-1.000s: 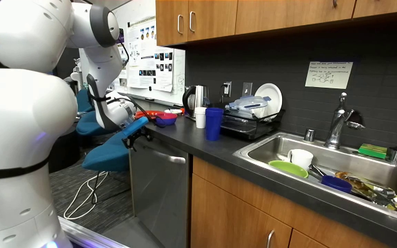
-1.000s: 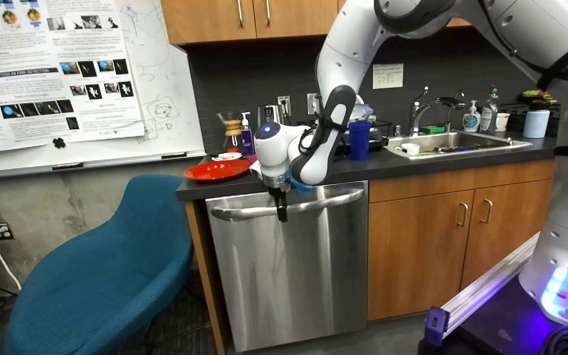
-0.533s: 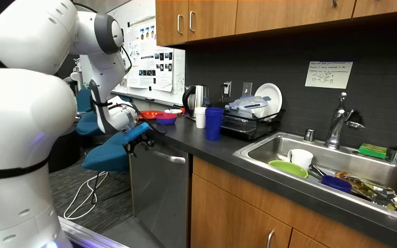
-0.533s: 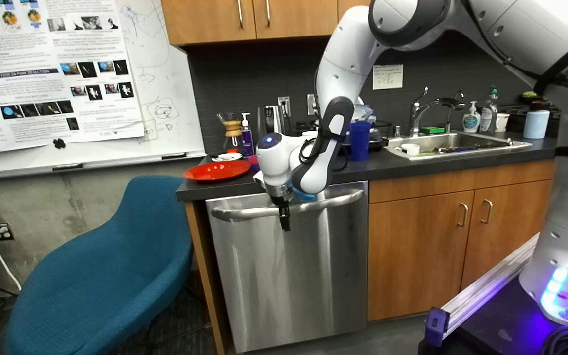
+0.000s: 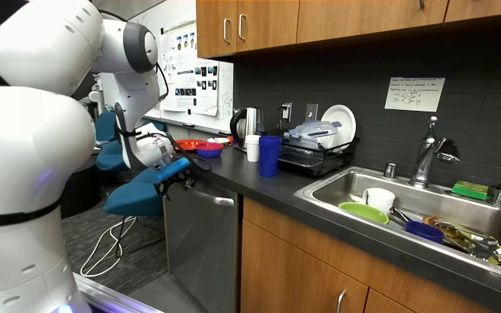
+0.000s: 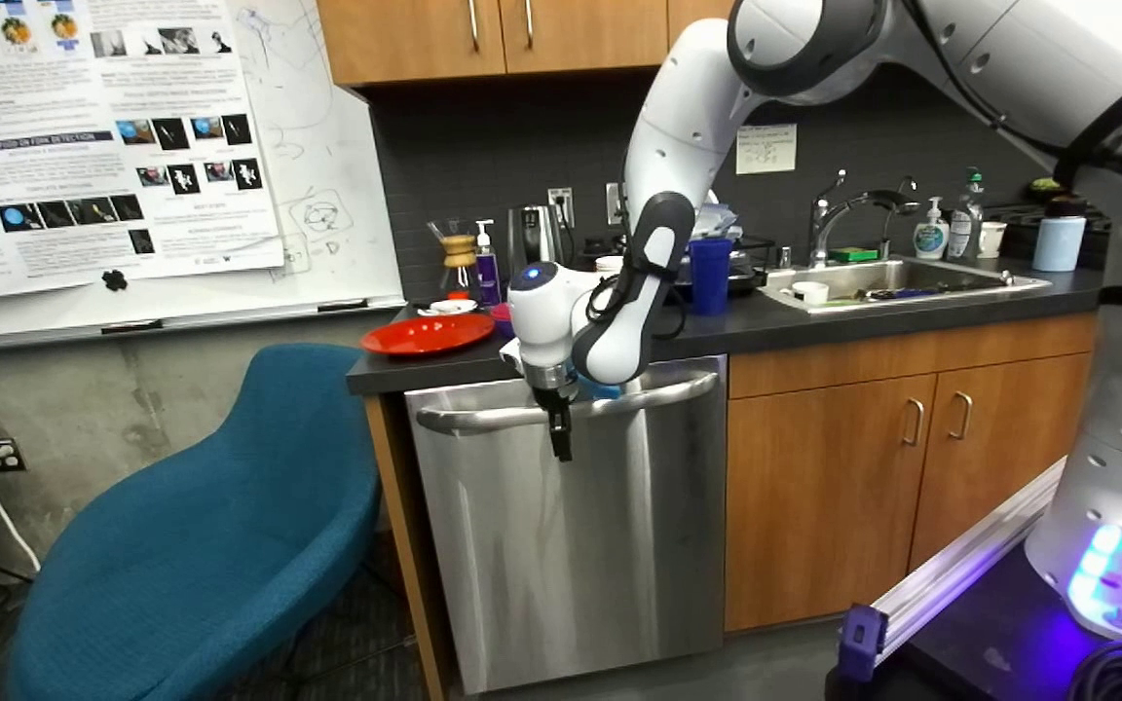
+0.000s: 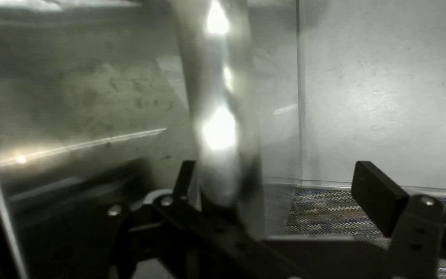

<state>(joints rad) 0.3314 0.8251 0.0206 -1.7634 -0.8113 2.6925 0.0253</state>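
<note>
My gripper (image 7: 279,186) is open in the wrist view, its two black fingers wide apart. The dishwasher's steel bar handle (image 7: 219,97) runs down the wrist view and lies between the fingers, much nearer the left finger. I cannot tell whether that finger touches it. In an exterior view the gripper (image 6: 559,433) points down at the handle (image 6: 663,397), its black fingers in front of the dishwasher door (image 6: 580,555). It also shows in an exterior view (image 5: 174,180) at the far end of the handle (image 5: 222,201). The door is shut.
A red plate (image 6: 428,334) and a purple bowl (image 5: 209,152) sit on the dark counter above. A blue cup (image 5: 270,156), white cups (image 5: 252,148) and a dish rack (image 5: 315,158) stand farther along. The sink (image 5: 320,195) holds dishes. A teal chair (image 6: 210,526) stands beside the dishwasher.
The arm and gripper have come down a little, and the gripper has shifted slightly along the handle, mostly in the first half second. The gripper has hardly moved since.
</note>
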